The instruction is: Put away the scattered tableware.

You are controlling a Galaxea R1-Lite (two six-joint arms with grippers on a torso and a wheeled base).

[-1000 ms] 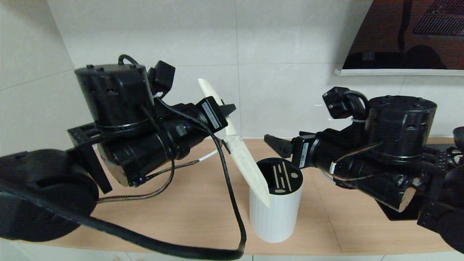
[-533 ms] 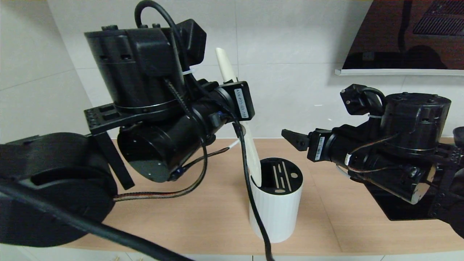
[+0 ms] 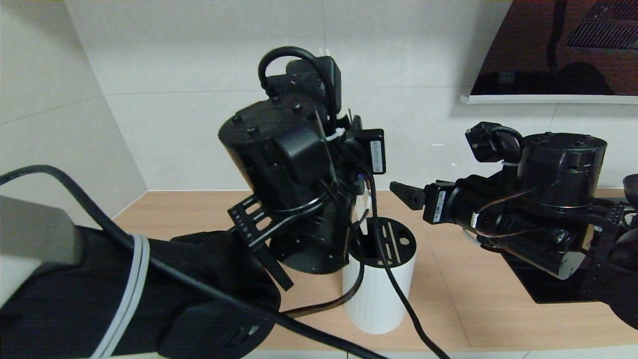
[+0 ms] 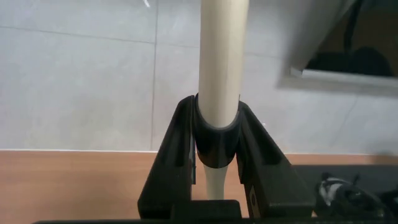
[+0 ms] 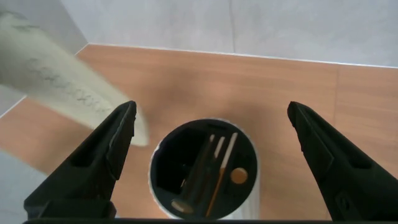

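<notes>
The left gripper (image 4: 216,118) is above the holder, clamped on the knife's (image 4: 219,56) pale handle, which stands upright between its fingers. The white blade (image 5: 59,74) slants down toward the holder's left rim. The tip is still outside the opening, above the rim. The white holder (image 3: 381,294) stands upright on the wooden counter (image 3: 199,214), its black slotted top showing. To its right, the right gripper (image 5: 211,112) hovers above it, spread wide and holding nothing.
</notes>
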